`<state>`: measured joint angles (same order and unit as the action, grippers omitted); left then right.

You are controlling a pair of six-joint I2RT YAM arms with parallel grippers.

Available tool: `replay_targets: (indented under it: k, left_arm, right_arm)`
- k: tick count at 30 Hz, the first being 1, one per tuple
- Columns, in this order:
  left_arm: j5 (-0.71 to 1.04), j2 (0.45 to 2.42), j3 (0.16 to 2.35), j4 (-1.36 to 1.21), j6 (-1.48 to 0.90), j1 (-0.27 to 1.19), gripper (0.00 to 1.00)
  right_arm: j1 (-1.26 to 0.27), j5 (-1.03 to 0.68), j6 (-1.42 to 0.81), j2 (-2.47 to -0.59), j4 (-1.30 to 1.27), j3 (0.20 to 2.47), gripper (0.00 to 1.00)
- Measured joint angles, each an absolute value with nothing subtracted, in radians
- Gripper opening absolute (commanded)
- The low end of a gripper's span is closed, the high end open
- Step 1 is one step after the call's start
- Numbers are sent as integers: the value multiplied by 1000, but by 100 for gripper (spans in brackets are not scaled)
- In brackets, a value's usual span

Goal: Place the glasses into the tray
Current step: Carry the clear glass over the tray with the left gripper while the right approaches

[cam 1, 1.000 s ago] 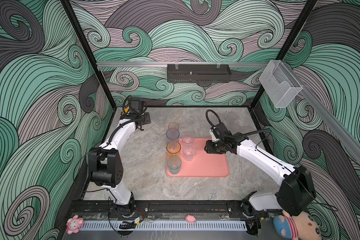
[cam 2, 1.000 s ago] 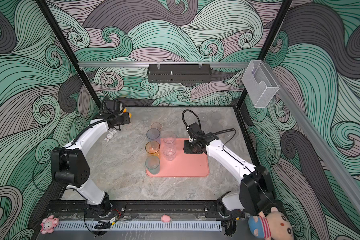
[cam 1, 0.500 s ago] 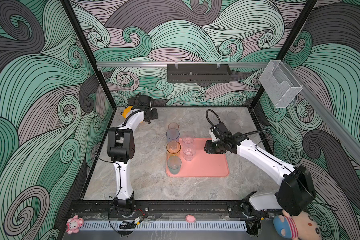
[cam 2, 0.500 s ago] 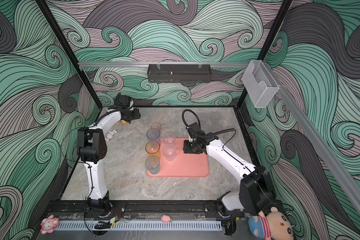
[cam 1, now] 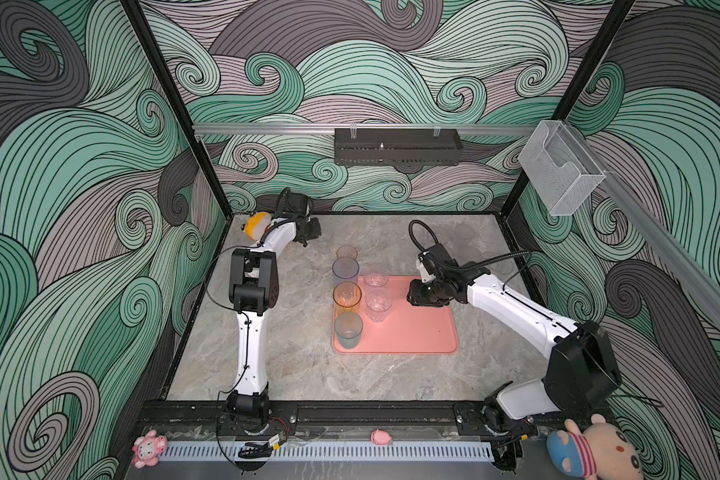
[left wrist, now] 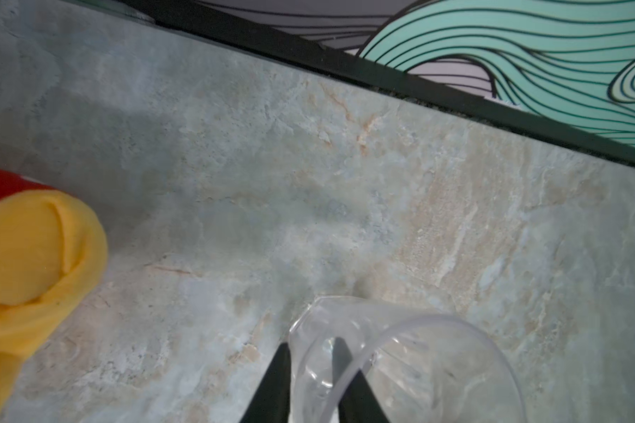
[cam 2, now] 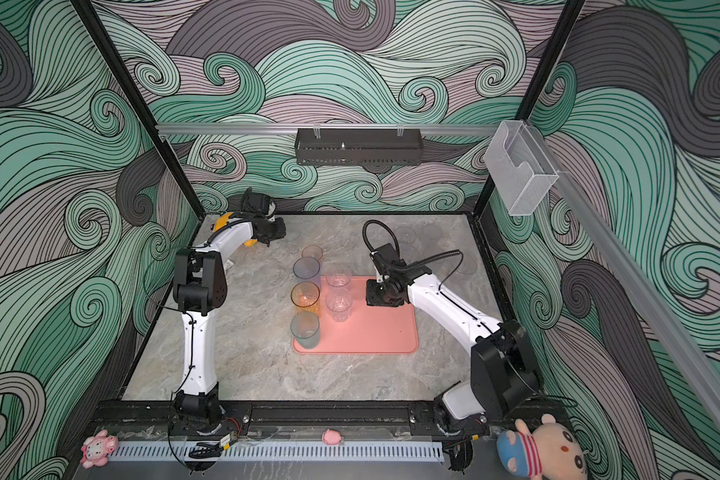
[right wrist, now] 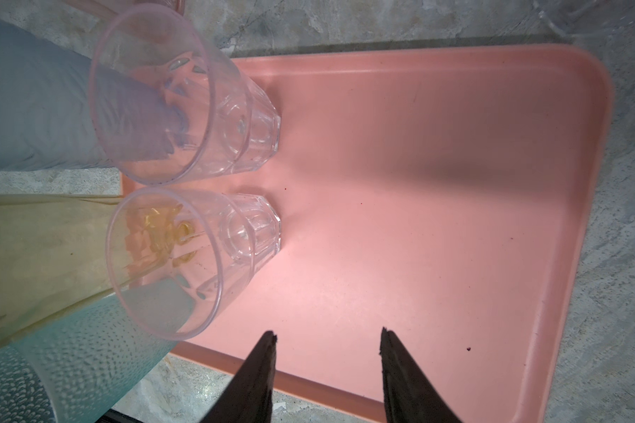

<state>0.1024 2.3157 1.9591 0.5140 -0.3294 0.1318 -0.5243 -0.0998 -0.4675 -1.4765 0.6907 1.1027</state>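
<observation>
Three swirl-painted walls (cam 1: pixel 371 62) | marble table (cam 1: pixel 300 374) | left jaws pinch clear glass (left wrist: pixel 437 366) | right jaws parted

— How are the walls (cam 1: pixel 80 208) patterned?
— Teal, grey and mauve swirls are outlined in black; the table (cam 1: pixel 308 374) is marbled grey-beige
— And the tray (cam 1: pixel 412 332)?
— It is coloured salmon pink; an orange glass (cam 1: pixel 347 299), a teal glass (cam 1: pixel 348 332) and a clear glass (left wrist: pixel 418 366) are seen

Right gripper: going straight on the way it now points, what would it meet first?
Probably the bare floor of the tray. In the right wrist view the open right gripper aims at empty pink surface, with the two clear glasses standing off to one side; depth is uncertain.
</observation>
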Motion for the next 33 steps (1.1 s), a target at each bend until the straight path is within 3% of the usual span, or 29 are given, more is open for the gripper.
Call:
replay_targets:
  k: [3, 6, 14, 21, 27, 33]
  left_arm:
    - [88, 2314, 1959, 536, -333, 133, 4]
    - [73, 2307, 1938, 529, -334, 132, 1]
    - [29, 2185, 1848, 565, -372, 133, 0]
    - [-36, 1850, 1711, 534, -393, 148, 0]
    - [-88, 1686, 1761, 525, -351, 279, 0]
    - [-91, 1679, 1765, 560, -336, 501, 0]
  right_arm:
    - [-522, -105, -467, -1487, 691, 1108, 47]
    - [-522, -106, -466, -1491, 690, 1111, 47]
    - [-522, -100, -472, -1484, 693, 1113, 47]
    - [-519, -55, -499, -1399, 704, 1113, 47]
    - [-507, -42, -525, -1341, 775, 1189, 47]
    - [-506, -21, -531, -1249, 832, 1361, 48]
